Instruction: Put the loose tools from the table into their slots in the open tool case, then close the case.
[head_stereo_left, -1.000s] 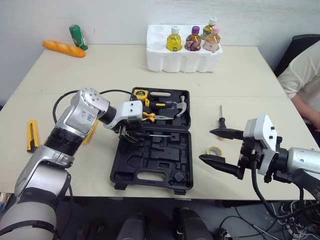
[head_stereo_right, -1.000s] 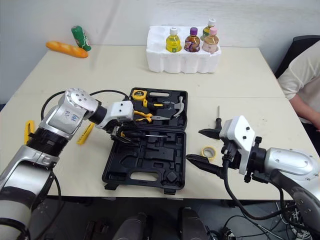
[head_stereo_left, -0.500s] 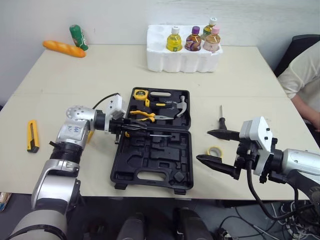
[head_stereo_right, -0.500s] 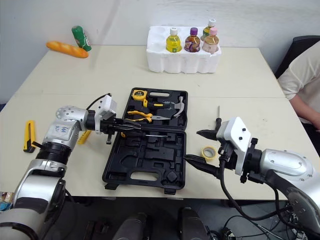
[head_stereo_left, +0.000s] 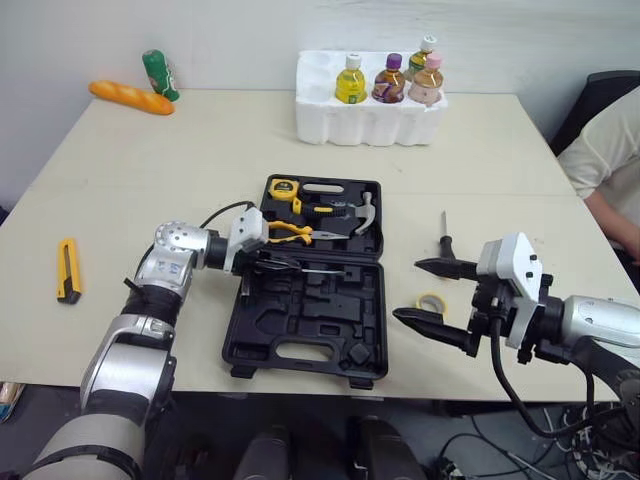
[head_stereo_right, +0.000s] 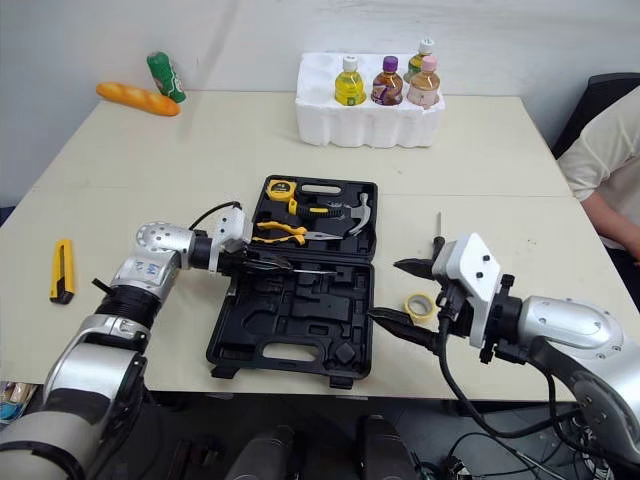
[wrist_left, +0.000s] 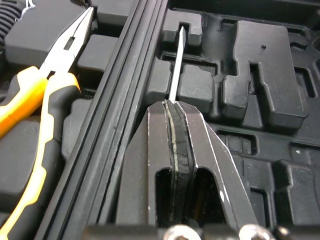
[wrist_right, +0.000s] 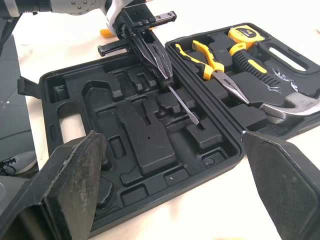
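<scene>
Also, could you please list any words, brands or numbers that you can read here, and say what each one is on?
No text here can be read with certainty.
Labels on the bottles in the foam tray: too small to read.
Label on the green can: blurred, not readable.
Face of the tape measure: no legible print.

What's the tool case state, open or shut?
Open. The tool case lies with both halves spread flat: pliers and hammer in the far half, left gripper holding a screwdriver at the near half's slots.
</scene>
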